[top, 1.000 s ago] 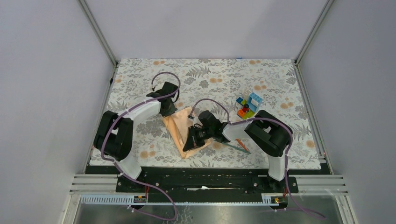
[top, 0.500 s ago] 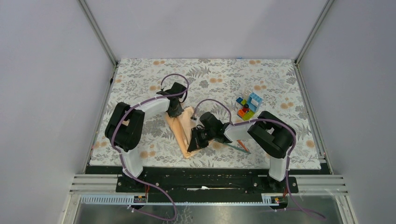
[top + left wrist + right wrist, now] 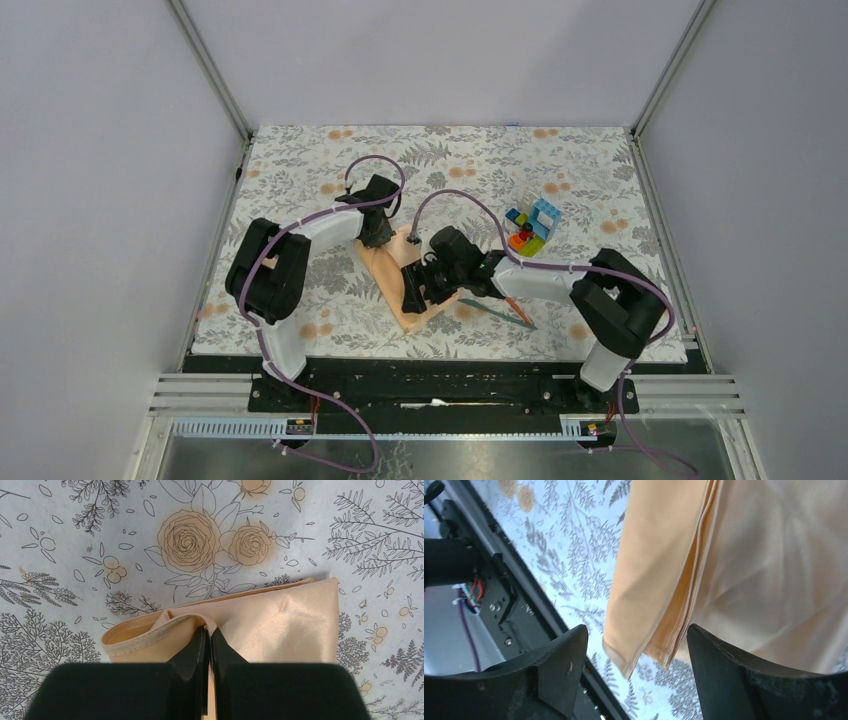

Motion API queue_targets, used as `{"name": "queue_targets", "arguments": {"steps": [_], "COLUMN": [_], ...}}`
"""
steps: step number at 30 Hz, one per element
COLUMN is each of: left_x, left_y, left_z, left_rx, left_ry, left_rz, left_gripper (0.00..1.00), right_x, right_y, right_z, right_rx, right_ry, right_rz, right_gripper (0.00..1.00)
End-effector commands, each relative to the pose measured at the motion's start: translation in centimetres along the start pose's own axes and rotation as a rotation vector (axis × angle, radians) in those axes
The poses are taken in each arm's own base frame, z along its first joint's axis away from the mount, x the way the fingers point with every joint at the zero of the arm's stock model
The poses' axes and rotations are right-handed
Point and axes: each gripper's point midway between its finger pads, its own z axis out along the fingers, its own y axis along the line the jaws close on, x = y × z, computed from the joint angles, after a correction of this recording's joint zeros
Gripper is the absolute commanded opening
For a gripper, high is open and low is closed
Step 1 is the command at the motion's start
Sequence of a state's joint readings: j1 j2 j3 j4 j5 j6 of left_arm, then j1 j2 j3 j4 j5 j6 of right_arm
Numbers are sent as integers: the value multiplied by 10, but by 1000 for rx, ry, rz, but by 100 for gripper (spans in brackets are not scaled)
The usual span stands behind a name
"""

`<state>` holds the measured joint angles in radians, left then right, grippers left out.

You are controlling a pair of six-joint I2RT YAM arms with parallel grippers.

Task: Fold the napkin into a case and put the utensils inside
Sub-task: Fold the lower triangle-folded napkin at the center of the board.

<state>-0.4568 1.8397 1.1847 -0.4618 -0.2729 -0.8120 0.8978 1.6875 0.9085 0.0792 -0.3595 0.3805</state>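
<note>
The shiny peach napkin (image 3: 385,272) lies folded in layered pleats.

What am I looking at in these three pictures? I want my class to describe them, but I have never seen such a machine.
Two robot arms stand side by side. One picture looks down from above; each of the others comes from a camera on a wrist. The left hand is shut, pinching a fold of the peach napkin. The right hand is open over the napkin's layered edge, holding nothing. On the floral mat also lie two slim utensils and some toy blocks.
</note>
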Motion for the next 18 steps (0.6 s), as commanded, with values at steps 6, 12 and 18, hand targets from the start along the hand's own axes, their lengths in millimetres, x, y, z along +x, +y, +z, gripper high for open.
{"name": "queue_targets", "arguments": {"steps": [6, 12, 18], "left_x": [-18, -20, -41], "left_y": [-11, -21, -40], "left_z": [-8, -14, -59], "left_rx": [44, 88, 240], "left_ry": [-49, -37, -73], "left_rz": [-13, -13, 10], "left_gripper": [3, 13, 58], "right_x": [-22, -17, -11], "right_y": [-26, -38, -49], "right_z": [21, 19, 22], "right_rx": [151, 213, 255], "right_ry": [-38, -57, -54], "right_rz": [-108, -65, -52], "right_gripper": [75, 40, 7]}}
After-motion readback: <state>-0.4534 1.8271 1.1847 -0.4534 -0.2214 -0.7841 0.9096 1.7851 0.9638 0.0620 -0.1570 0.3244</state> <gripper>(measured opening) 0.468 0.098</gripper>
